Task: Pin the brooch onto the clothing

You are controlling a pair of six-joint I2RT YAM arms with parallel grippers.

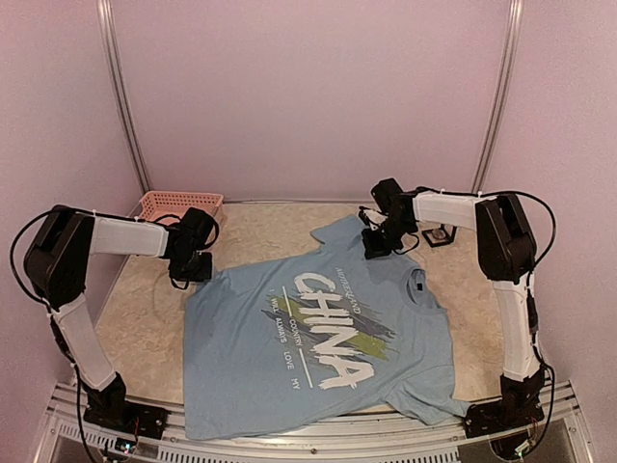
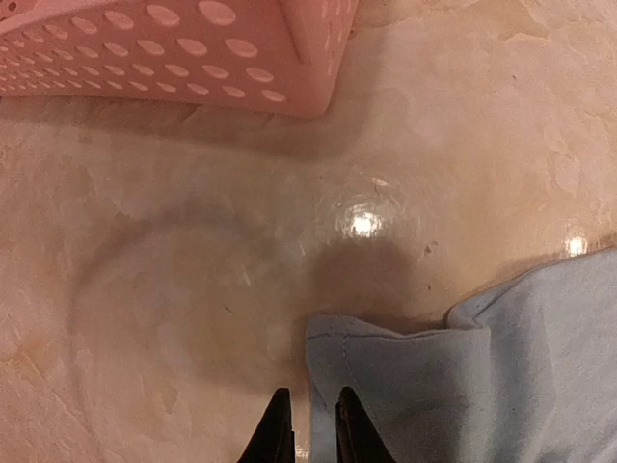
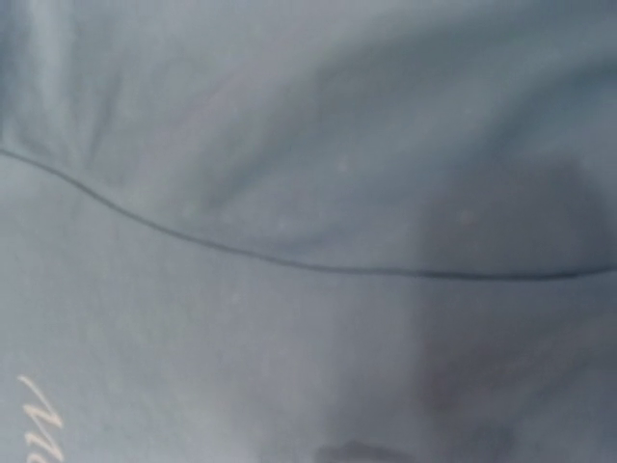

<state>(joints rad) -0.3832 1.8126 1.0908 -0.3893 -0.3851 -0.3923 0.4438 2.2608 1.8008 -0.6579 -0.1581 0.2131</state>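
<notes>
Nothing is pinned yet as far as I can see: the T-shirt (image 1: 318, 338) lies spread face up on the tabletop (image 1: 125, 318), and no brooch shows anywhere on its front. A small dark object (image 1: 441, 234) stands on the near side of the right arm, just off the shirt. It may be the brooch, but it is too small for me to say. So the whole job is left: fetching the pin, bringing it to the cloth and fastening it. The shirt's long axis runs across the tabletop, with the dark collar toward the right and a little farther from the bases. The hem points left and nearer, and the "CHINA" lettering slants across that line. One sleeve points to the far edge, the other toward the right base. The left fingers (image 2: 273, 434) sit at the far hem corner near the pink basket (image 1: 181, 204), drawn close with only a slit between them. I cannot tell whether they nip the hem edge. The right fingers (image 1: 376, 243) hang over the far sleeve, and their wrist camera shows only blue fabric, so I cannot tell their state either.
</notes>
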